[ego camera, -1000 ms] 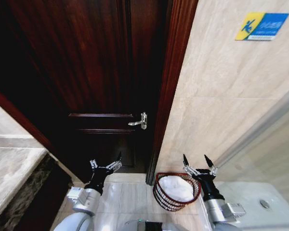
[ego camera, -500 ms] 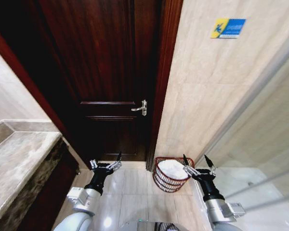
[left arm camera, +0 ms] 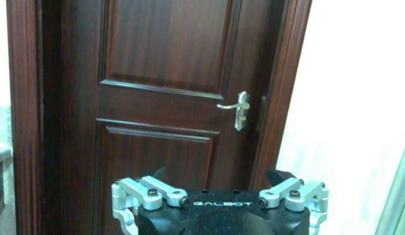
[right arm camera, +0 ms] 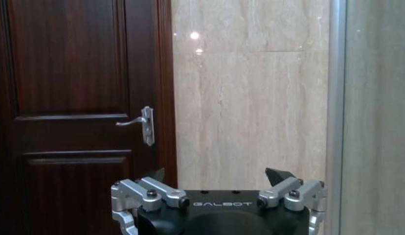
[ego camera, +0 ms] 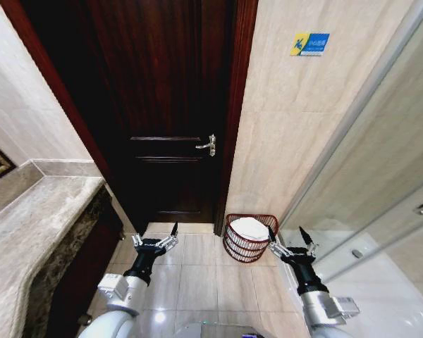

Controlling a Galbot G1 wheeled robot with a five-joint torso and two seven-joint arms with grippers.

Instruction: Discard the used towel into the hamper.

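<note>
I held both arms low in front of the base, forearms reaching forward over the pale glossy floor tiles point(ego camera: 197, 282). The left gripper point(ego camera: 155, 238) hung with its two dark-tipped fingers spread apart and nothing between them; the right gripper point(ego camera: 290, 239) sat the same way, fingers wide and empty. From each wrist camera I saw the black gripper body with silver knuckles and fingertips well separated, pointing at the wall ahead.

Just beyond the right gripper, slightly to its left, the small round dark reddish-brown wire hamper point(ego camera: 244, 248) stood on the floor against the beige marble wall point(ego camera: 296, 141), beside the door frame. A white crumpled towel point(ego camera: 249, 227) lay inside it.

Farther off, the tall dark mahogany panelled door point(ego camera: 162, 105) stood closed, with its silver lever handle point(ego camera: 207, 146). A grey marble counter point(ego camera: 28, 232) ran along my left. A blue-and-yellow sign point(ego camera: 309, 44) was fixed high on the wall.
</note>
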